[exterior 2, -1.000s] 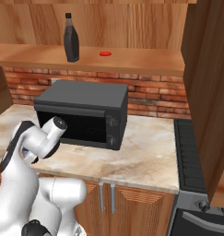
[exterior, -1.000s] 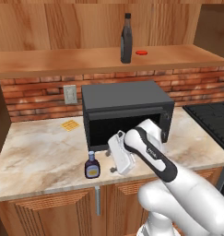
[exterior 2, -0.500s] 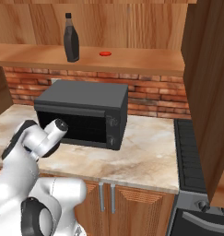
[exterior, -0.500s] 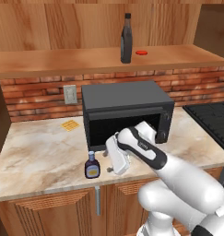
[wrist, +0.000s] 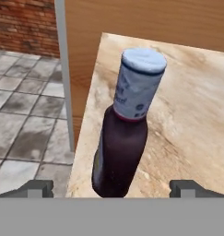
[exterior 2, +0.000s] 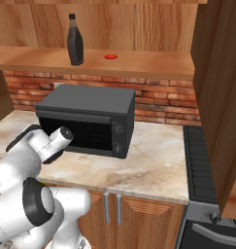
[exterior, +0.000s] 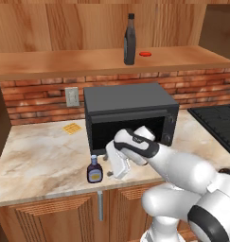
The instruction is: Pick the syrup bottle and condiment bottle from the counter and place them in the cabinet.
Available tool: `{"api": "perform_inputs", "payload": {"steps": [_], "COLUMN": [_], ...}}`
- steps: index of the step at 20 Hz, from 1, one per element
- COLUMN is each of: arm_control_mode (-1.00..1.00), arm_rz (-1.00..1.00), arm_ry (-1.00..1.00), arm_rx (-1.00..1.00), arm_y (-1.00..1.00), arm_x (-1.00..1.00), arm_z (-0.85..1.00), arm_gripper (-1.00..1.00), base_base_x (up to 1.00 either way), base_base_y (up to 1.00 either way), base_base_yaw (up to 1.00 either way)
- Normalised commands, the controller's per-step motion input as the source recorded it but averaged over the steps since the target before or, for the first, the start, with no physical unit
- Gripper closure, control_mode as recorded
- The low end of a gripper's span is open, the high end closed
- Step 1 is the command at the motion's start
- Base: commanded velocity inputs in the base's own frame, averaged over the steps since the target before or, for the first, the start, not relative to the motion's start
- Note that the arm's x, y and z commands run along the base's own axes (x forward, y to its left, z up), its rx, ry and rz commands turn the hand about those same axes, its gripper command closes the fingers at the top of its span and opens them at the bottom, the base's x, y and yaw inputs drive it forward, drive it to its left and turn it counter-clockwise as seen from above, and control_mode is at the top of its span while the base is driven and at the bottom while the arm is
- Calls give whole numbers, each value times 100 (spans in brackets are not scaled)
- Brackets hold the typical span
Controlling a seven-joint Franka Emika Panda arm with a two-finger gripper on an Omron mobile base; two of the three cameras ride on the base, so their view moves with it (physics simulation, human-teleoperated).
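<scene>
The condiment bottle (exterior: 93, 170), small and dark with a bluish cap, stands on the counter (exterior: 40, 156) near its front edge. My gripper (exterior: 110, 171) hangs just to its right, tilted down toward it. In the hand view the condiment bottle (wrist: 125, 138) stands between the two fingertips (wrist: 38, 187), and my gripper (wrist: 112, 188) is open just short of it without touching. The syrup bottle (exterior: 129, 40) (exterior 2: 75, 41) stands upright on the shelf board of the cabinet (exterior: 88, 64) (exterior 2: 139, 63).
A black microwave (exterior: 128, 113) (exterior 2: 90, 116) sits behind my hand. A small red disc (exterior: 145, 54) lies on the shelf beside the syrup bottle. A yellow pad (exterior: 72, 127) lies at the back left. A stove (exterior: 220, 123) is on the right.
My hand has moved slightly left, closer to the condiment bottle. The jaws stayed open. Both bottles have kept their places.
</scene>
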Motion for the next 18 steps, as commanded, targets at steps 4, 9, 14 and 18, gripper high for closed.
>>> {"api": "perform_inputs", "payload": {"steps": [4,9,14,18], "arm_control_mode": [-100,-100,-100,-100], "arm_rz": [0,0,0,0], "arm_ry": [0,0,0,0], "arm_rx": [0,0,0,0], "arm_y": [17,18,13,12], "arm_x": [18,17,20,28], "arm_z": [-19,-19,-20,-22], "arm_gripper": [-100,-100,-100,-100], "base_base_x": [0,0,0,0], "base_base_y": [0,0,0,0], "base_base_yaw": [0,0,0,0]}}
